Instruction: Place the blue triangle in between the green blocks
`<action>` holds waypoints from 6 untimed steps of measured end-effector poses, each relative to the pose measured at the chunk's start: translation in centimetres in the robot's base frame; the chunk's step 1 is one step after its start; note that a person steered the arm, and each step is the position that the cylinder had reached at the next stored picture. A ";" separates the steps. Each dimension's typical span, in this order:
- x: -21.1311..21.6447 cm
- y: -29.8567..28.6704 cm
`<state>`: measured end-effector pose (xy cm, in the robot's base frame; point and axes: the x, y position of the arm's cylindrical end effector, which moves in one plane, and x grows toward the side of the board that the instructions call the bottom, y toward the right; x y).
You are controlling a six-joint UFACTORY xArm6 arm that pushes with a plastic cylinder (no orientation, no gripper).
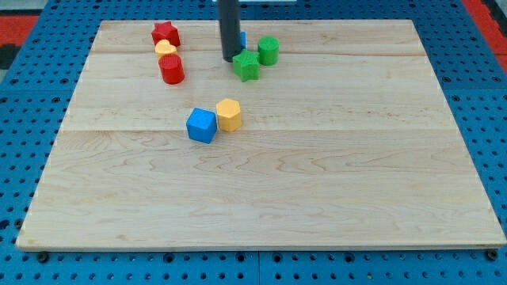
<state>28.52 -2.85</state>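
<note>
My tip (pixel 230 58) rests on the board near the view's top, just left of the green star block (pixel 246 66). A green cylinder (pixel 268 51) stands up and right of the star, close beside it. The blue triangle (pixel 242 39) is almost fully hidden behind my rod; only a thin blue sliver shows at the rod's right edge, above the green star and left of the green cylinder.
A red star (pixel 165 33), a yellow block (pixel 165 49) and a red cylinder (pixel 171 69) cluster at the top left. A blue cube (pixel 201 125) and a yellow hexagon (pixel 229 114) sit together nearer the middle. The wooden board (pixel 317 174) lies on a blue pegboard.
</note>
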 end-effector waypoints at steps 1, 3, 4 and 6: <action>1.9 -4.0; -5.4 -2.9; -1.0 4.8; 0.4 -10.4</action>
